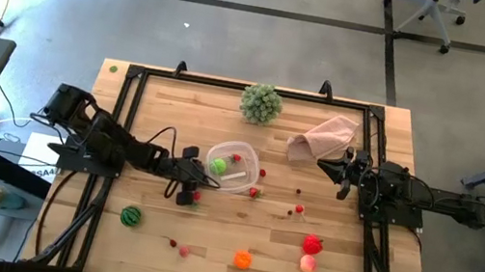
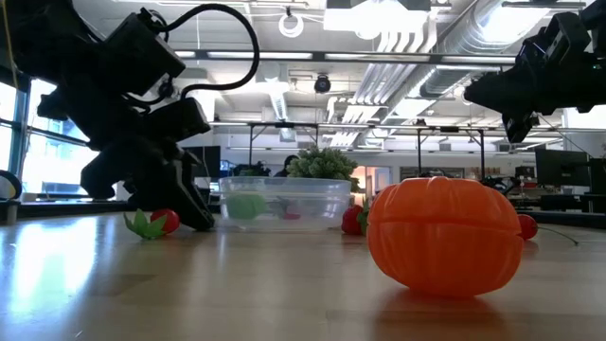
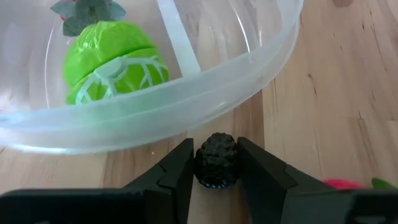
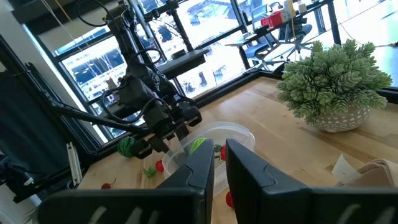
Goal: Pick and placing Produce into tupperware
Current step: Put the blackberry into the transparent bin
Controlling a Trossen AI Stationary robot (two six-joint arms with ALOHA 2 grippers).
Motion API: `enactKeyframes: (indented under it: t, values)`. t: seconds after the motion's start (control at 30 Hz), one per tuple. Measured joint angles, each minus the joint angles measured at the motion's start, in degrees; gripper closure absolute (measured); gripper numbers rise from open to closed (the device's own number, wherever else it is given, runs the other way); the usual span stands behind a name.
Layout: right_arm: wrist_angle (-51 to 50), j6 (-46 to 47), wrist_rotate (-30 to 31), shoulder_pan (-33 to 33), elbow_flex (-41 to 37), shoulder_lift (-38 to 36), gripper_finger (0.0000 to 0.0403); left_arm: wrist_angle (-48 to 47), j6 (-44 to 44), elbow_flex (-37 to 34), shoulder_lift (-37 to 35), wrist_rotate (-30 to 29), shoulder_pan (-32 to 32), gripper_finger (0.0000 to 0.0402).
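Nearest the left wrist view, the left gripper [image 3: 214, 171] has its jaws pinching a small dark bumpy berry [image 3: 216, 160] on the wooden surface [image 3: 336, 93], just outside the clear plastic tupperware [image 3: 205, 93]; a light green toy fruit [image 3: 112, 59] lies inside. I judge the berry light, stiff and best held across its middle.

High view: the tupperware sits near centre; the right gripper [image 1: 345, 177], jaws pressed together, waits at three o'clock; an orange piece [image 1: 243, 259] lies at six.
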Motion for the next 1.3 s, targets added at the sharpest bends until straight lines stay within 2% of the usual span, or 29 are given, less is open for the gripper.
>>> enactKeyframes:
  t: [0.3,0.57,0.7,0.87,1.03,1.3]
  values:
    - [0.02,0.00,0.00,-0.02,0.01,0.00,0.0373,-10.53,0.04,-0.28,-9.27,-0.86,0.00,0.0298]
    - [0.00,0.02,0.00,0.00,0.00,0.02,0.0373,-14.51,4.57,-0.19,-21.41,-6.45,0.00,0.0300]
    - [0.02,0.02,0.00,0.00,0.00,0.02,0.0373,-14.91,8.11,1.57,-24.69,-9.85,0.08,0.0300]
    - [0.01,0.02,0.00,0.00,0.00,0.01,0.0373,-20.24,11.95,9.33,-22.60,-8.42,4.17,0.0300]
    - [0.01,0.01,0.00,0.00,0.00,0.02,0.0373,-23.39,15.10,15.76,-16.89,-1.89,9.44,0.0300]
    - [0.00,0.01,0.02,0.00,-0.01,0.02,0.0373,-19.57,15.08,16.94,-6.58,8.13,16.35,0.0300]
